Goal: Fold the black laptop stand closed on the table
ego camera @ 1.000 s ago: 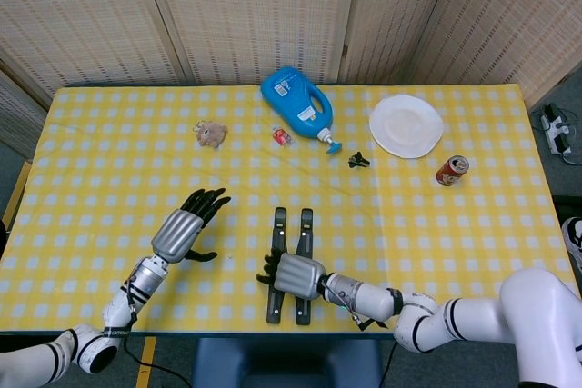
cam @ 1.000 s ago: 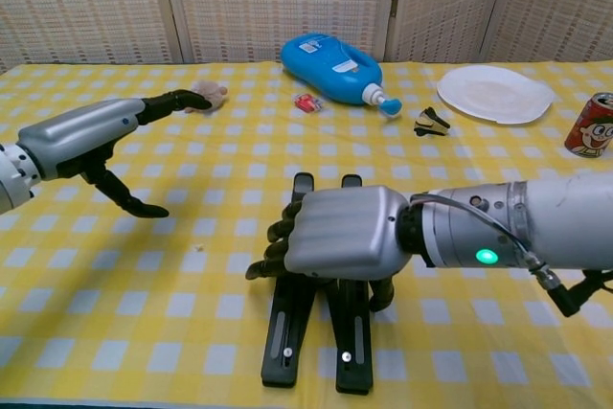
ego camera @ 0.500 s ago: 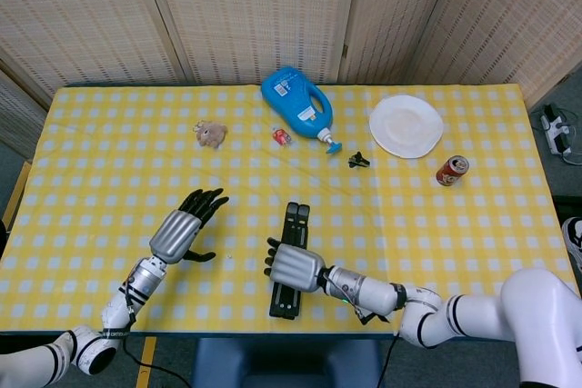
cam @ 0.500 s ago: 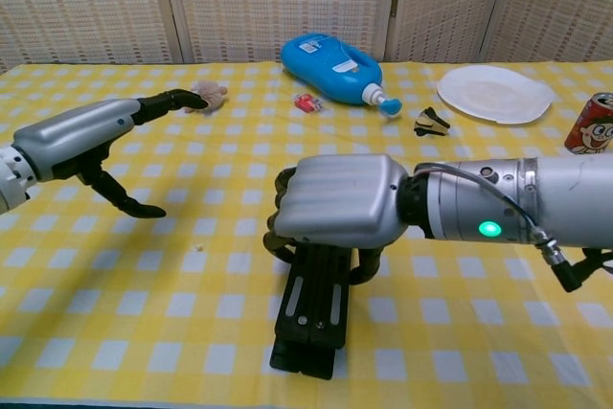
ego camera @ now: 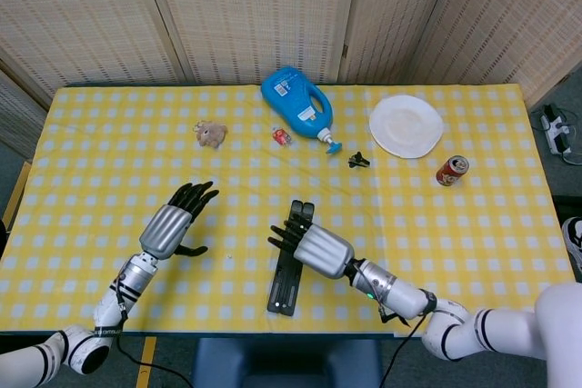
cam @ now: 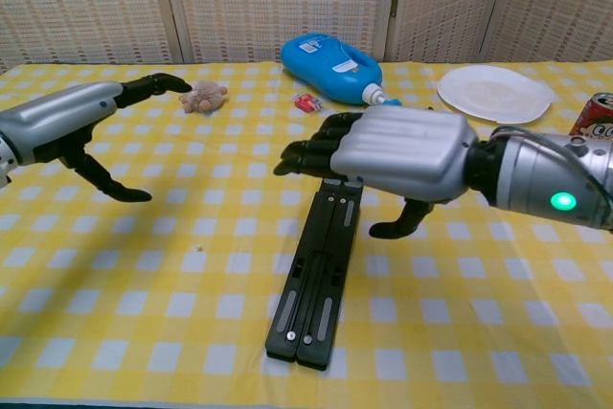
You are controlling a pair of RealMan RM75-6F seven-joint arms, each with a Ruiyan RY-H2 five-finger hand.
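Black laptop stand point(cam: 319, 277) lies folded flat on the counter point(cam: 192, 313) just under the right robot hand point(cam: 402, 152), fingers spread, holding nothing; left robot hand point(cam: 72, 122) also spread, well clear; a low retreat could snag and reopen the bars.

Matt black stand point(cam: 319, 270), glossy blue plastic bottle point(ego camera: 296, 104), checked cloth point(ego camera: 473, 224).
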